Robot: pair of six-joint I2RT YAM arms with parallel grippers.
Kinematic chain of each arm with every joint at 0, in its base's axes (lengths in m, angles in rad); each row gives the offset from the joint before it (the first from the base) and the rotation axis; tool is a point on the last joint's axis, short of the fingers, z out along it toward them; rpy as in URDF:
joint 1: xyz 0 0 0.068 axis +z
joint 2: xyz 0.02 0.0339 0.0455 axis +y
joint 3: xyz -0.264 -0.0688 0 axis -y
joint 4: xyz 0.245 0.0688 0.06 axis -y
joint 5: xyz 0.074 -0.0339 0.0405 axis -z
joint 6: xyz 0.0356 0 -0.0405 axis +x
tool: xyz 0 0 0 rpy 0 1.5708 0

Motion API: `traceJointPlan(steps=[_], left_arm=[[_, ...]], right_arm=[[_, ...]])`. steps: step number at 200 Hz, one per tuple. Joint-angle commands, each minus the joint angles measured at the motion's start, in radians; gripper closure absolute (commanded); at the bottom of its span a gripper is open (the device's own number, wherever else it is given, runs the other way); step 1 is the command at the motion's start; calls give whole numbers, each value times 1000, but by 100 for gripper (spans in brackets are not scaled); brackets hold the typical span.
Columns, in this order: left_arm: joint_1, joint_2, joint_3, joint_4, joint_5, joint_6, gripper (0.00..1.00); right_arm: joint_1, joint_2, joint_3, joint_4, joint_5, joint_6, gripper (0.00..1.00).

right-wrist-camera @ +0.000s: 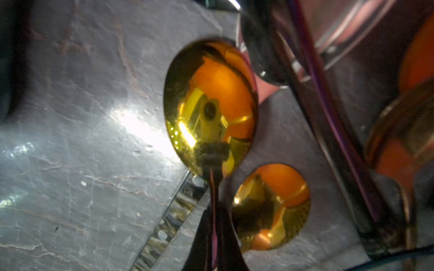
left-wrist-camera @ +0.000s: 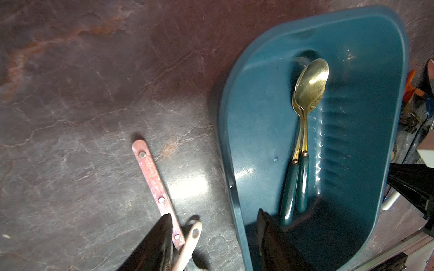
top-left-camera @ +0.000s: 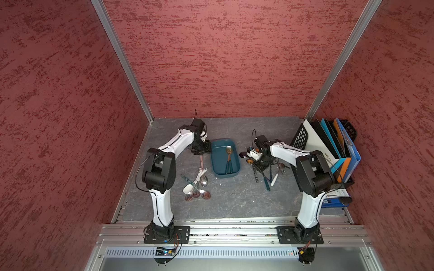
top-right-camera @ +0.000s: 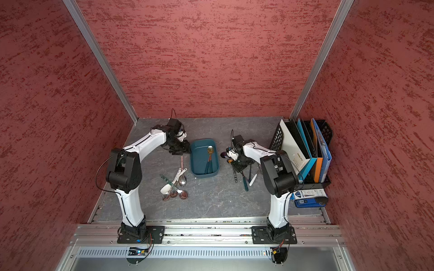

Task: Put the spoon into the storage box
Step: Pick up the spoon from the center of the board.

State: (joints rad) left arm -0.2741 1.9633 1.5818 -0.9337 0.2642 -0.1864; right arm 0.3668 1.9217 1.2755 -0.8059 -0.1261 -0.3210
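Observation:
The dark teal storage box (top-left-camera: 219, 165) (top-right-camera: 198, 164) lies in the middle of the table, and two gold spoons with green handles (top-left-camera: 229, 154) (left-wrist-camera: 310, 86) lie in it. My right gripper (right-wrist-camera: 213, 234) (top-left-camera: 254, 164) is to the right of the box. It is shut on the thin dark handle of a spoon with a mirror-gold bowl (right-wrist-camera: 209, 105), low over the table. My left gripper (left-wrist-camera: 213, 215) (top-left-camera: 202, 150) hangs open at the box's left rim (left-wrist-camera: 234, 206), one finger (left-wrist-camera: 265, 225) over the box and the other finger (left-wrist-camera: 162, 232) over the table.
Several loose spoons (top-left-camera: 197, 185) lie in front of the left gripper, among them a pink handle (left-wrist-camera: 152, 178) and a cream handle (left-wrist-camera: 191, 239). A second gold bowl (right-wrist-camera: 272, 206) and more cutlery (top-left-camera: 270, 176) lie by the right gripper. A black mesh file rack (top-left-camera: 328, 150) stands at the right.

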Motion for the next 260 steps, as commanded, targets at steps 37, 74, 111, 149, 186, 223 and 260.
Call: traceJointPlan(steps=[37, 74, 111, 149, 186, 223, 260], left_arm=[[5, -34, -4, 13, 7, -8, 39], [4, -41, -9, 13, 6, -9, 39], [5, -49, -17, 18, 3, -11, 39], [5, -56, -22, 19, 0, -10, 39], [6, -55, -20, 22, 1, -10, 39], [5, -55, -25, 23, 3, -13, 39], [6, -53, -22, 20, 4, -14, 39]], right_arm=[[21, -30, -34, 84, -132, 48, 98], [21, -44, -45, 114, -156, 69, 98], [17, -63, -70, 138, -159, 80, 99], [-3, -89, -91, 158, -179, 103, 100], [-32, -105, -94, 201, -260, 154, 100], [-55, -98, -97, 239, -330, 202, 100], [-82, -100, -116, 291, -402, 246, 99]])
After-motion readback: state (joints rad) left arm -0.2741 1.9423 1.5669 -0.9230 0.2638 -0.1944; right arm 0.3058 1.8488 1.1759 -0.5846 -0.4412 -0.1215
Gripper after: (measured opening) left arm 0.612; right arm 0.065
